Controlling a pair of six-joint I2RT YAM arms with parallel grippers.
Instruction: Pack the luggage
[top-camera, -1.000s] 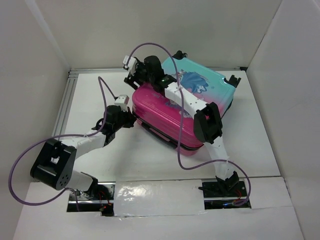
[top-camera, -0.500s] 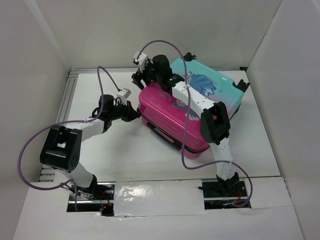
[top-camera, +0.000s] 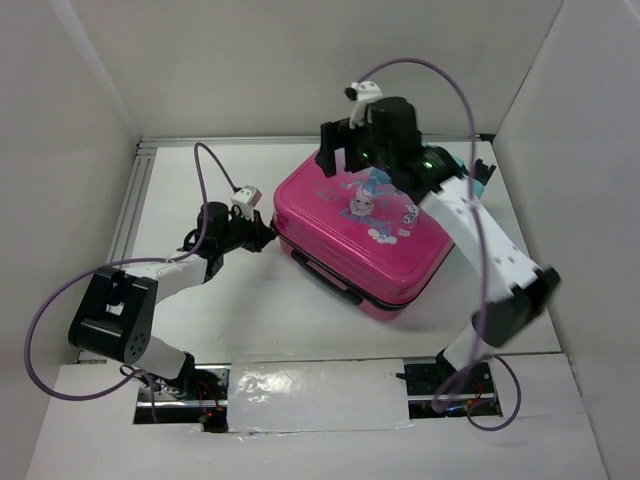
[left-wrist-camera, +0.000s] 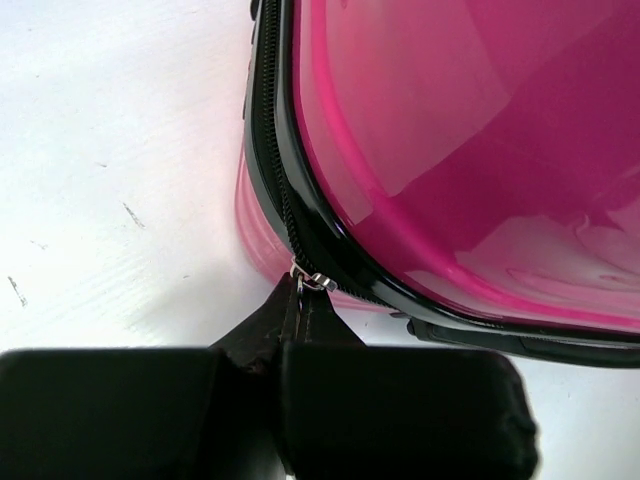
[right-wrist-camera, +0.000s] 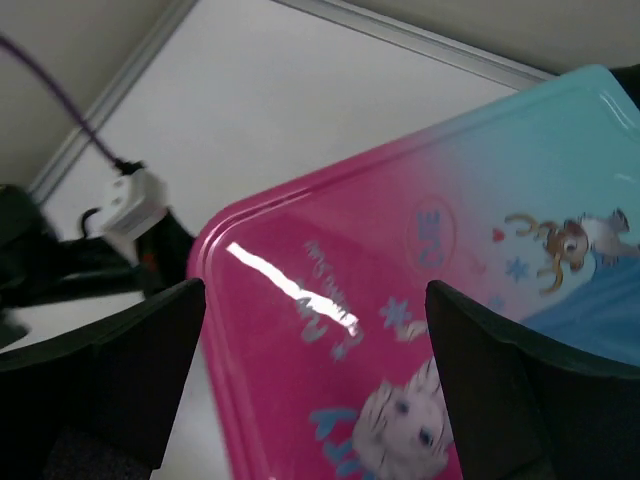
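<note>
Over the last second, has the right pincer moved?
Yes. In the top view the right pincer has swung rightward along the back rail, away from the left wall, to above the luggage's far edge.

White walls (top-camera: 300, 60) enclose a white table (top-camera: 250, 300) (faintly scuffed).

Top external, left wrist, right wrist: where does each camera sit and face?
Top external: above and behind, looking down on the luggage, left arm and right arm in view.
Left wrist: low by the table, facing the luggage's edge; left gripper shut on the zipper pull.
Right wrist: above the luggage, looking down; open right gripper frames it.
Shared: right wrist and top external both show the princess print.
</note>
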